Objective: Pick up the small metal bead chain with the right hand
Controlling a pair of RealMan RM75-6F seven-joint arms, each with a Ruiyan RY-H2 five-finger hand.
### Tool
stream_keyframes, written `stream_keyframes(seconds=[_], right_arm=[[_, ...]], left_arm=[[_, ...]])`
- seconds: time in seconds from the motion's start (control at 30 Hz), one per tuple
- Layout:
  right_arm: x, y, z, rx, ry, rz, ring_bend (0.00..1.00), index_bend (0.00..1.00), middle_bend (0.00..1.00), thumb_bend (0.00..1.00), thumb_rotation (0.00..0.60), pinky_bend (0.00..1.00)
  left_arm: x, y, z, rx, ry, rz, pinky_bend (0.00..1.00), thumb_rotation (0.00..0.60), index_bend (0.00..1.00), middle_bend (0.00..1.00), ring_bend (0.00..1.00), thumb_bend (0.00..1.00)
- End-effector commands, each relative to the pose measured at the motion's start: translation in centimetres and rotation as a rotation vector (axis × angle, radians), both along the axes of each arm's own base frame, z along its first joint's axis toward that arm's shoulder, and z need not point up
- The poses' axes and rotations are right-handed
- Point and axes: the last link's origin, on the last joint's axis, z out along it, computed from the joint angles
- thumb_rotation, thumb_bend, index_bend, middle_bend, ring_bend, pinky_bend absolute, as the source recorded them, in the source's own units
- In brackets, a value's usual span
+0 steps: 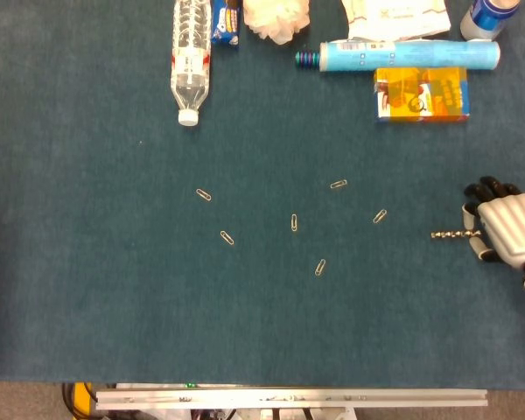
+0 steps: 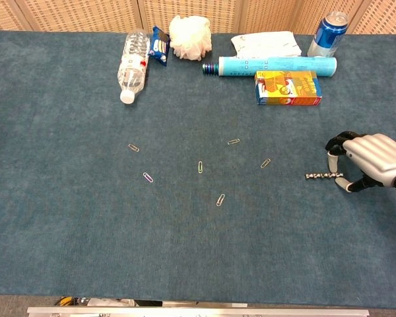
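Sitting at the right edge of the blue cloth table [image 2: 66, 251], the right hand [image 2: 369, 162] has its fingers curled down around the near end of the small metal bead chain [image 2: 323, 175], which lies flat on the cloth and stretches out to the left of the fingertips. Honestly can't tell if the fingers are actually pinching the chain's end or just resting beside it, since that spot is tiny in both views. The left hand doesn't show up anywhere. Scattered across the middle of the table are a bunch of paper clips [image 2: 200, 167], all well apart from each other. Along the far edge there's a clear water bottle [image 2: 132, 66] lying on its side, a white mesh puff [image 2: 190, 36], a light blue tube [image 2: 277, 66], an orange box [image 2: 288, 88] just in front of it, and a blue can [image 2: 329, 33] standing upright.
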Motion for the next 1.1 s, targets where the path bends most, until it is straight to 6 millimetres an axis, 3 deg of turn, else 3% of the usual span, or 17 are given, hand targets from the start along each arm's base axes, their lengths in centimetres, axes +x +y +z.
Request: stream_keyframes(seconds=[0.03,0.63,1.1], right_arm=[[0.0,0.0,0.0,0.002,0.000,0.001,0.13,0.55,0.27,0.32,0.600,0.25],[1.4,0.1,2.1,-0.038,-0.044,0.047,0.13,0.58,0.29,0.32,0.600,0.25],[3.8,-1.0,2.8,-0.053,-0.050,0.113,0.13,0.58,0.29,0.32,0.600,0.25]], left_arm=[[0.0,0.0,0.0,0.000,0.000,0.001,0.29,0.600,0.22,0.16,0.22,0.00],[-0.1,0.0,0.1,0.004,-0.001,0.003,0.29,0.600,0.22,0.16,0.22,0.00],[-0.1,0.1,0.3,0.011,-0.004,0.005,0.29,0.600,0.22,0.16,0.22,0.00]])
